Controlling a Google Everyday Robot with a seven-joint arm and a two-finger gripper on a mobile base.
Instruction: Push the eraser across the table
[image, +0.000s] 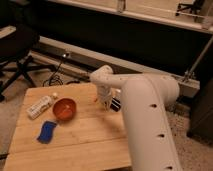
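Currently, the jaws (106, 104), whose state cannot be told, are set at centre frame just left of the black rectangular block eraser (115, 104) near the right edge of the light bamboo desk (75, 142), so a rightward shove could tip it off.

Orange bowl (64, 109), blue sponge (46, 131), white bottle (41, 105), office chair (17, 52).

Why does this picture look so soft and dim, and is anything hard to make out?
Camera view: blurred throughout, dark background, warm light on the light bamboo-wood table; the end effector hangs over the table's far right part, the black rectangular eraser beside it partly hidden and smeared.
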